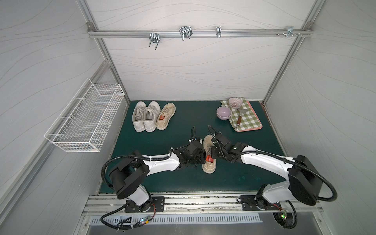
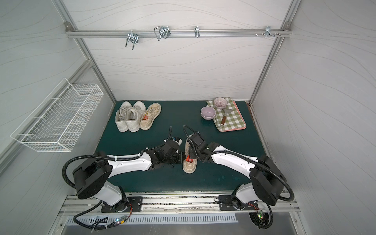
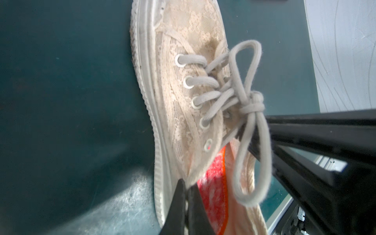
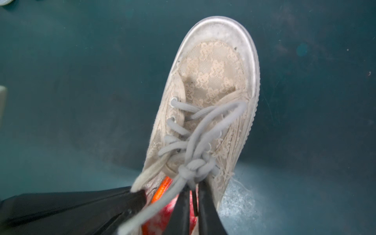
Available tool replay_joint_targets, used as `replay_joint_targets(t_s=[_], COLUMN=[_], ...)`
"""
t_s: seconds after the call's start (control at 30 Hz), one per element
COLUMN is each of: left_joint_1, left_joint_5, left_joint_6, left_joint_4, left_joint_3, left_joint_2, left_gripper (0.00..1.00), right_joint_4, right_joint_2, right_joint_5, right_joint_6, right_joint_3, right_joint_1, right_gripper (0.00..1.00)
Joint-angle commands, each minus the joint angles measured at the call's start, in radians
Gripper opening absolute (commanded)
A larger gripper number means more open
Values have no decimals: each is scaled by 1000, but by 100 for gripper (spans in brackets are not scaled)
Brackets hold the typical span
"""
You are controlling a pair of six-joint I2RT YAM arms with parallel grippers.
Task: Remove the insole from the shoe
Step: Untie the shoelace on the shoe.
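A beige lace shoe (image 1: 209, 166) (image 2: 189, 166) lies on the green mat between my two arms. Its red, orange-edged insole (image 1: 209, 158) (image 3: 213, 183) (image 4: 158, 219) shows inside the opening. My left gripper (image 3: 188, 189) (image 1: 203, 158) is shut, pinching the shoe (image 3: 183, 91) by the side rim of its opening. My right gripper (image 4: 193, 189) (image 1: 213, 155) reaches down into the opening under the tied lace. Its fingers stand almost together with the red insole below them. The shoe (image 4: 211, 77) points its toe away from my right wrist.
Two white sneakers (image 1: 145, 117) and the beige mate (image 1: 165, 116) stand at the back left. At the back right are two bowls (image 1: 223, 113) and a spatula (image 1: 239, 119) on a checked cloth (image 1: 249, 122). A wire basket (image 1: 85, 116) hangs on the left wall.
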Motion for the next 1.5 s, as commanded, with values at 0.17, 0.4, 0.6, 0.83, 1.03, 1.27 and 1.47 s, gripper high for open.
replay_joint_targets(t_s=[0.17, 0.4, 0.6, 0.83, 1.03, 1.27, 1.47], left_joint_1=[-2, 30, 50, 72, 83, 83, 82], left_joint_5=[-72, -111, -154, -178, -192, -168, -147], left_joint_6=[-20, -44, -58, -67, -69, -67, -64], left_joint_4=[-27, -72, -109, -139, -143, -132, -119], left_joint_3=[45, 43, 34, 25, 9, 10, 10], left_joint_2=[-17, -17, -30, -42, -62, -52, -48], left_gripper=[0, 0, 0, 0, 0, 0, 0], right_joint_4=[-59, -92, -124, -161, -236, -304, -309], right_joint_2=[-77, -168, -230, -309, -395, -470, -495], right_joint_5=[12, 21, 26, 41, 126, 141, 109], right_joint_6=[6, 10, 20, 31, 14, -20, -36], right_joint_3=[1, -31, -61, -67, -51, -21, -6], right_joint_1=[19, 24, 23, 24, 18, -71, -150], right_gripper=[2, 2, 2, 0, 0, 0, 0])
